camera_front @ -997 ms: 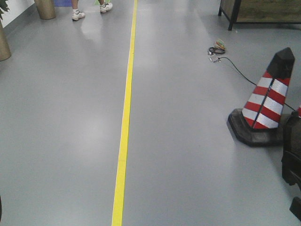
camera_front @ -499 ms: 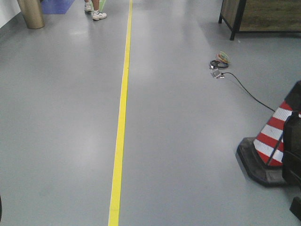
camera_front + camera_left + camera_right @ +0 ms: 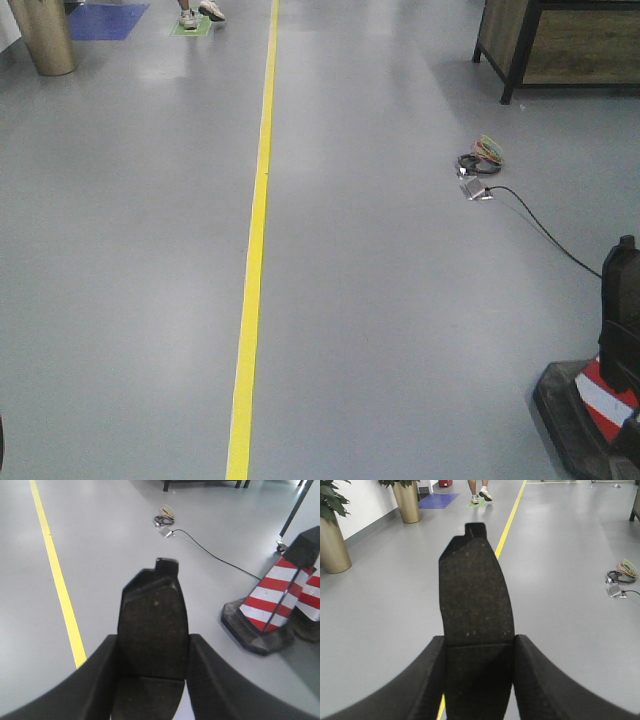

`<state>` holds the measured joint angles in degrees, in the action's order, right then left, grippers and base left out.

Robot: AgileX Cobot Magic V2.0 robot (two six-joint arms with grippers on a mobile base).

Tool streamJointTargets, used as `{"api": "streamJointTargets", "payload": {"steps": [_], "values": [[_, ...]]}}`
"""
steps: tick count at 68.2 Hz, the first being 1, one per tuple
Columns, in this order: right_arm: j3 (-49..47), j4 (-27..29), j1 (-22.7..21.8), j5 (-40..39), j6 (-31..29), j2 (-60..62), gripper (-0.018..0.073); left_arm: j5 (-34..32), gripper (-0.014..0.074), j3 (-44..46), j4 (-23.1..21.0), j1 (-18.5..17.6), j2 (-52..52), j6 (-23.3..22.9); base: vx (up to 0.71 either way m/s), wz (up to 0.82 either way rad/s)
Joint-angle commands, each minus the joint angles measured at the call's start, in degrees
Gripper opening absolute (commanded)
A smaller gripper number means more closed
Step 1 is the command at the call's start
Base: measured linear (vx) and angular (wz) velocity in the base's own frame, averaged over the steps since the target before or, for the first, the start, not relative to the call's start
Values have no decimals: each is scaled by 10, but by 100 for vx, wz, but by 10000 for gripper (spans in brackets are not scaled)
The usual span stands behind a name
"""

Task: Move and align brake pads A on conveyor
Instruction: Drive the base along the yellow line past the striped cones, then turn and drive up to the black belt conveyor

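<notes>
1. Your left gripper (image 3: 150, 680) is clamped on one brake pad (image 3: 152, 625), held over bare floor.
2. Your right gripper (image 3: 479, 680) is clamped on a second brake pad (image 3: 476, 590).
3. No conveyor is in view; you seemingly have yet to place or align either pad.

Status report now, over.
Left gripper shut on dark grey brake pad. Right gripper likewise. No conveyor visible. Striped cone nearby.
</notes>
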<state>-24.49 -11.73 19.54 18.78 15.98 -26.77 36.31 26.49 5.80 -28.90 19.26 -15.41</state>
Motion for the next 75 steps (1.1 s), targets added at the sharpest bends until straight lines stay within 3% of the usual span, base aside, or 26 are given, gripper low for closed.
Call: {"api": "streamJointTargets", "payload": {"steps": [1, 31, 75], "values": [[-20, -7, -1, -51, -5, -1, -4, -52, -6, 17, 1, -3, 4, -5, 55, -3], [-20, -7, -1, -52, -5, -1, -4, -52, -6, 17, 1, -3, 4, -5, 44, -21], [-20, -7, -1, -52, -5, -1, -4, -52, -6, 17, 1, -3, 4, -5, 21, -80]]}}
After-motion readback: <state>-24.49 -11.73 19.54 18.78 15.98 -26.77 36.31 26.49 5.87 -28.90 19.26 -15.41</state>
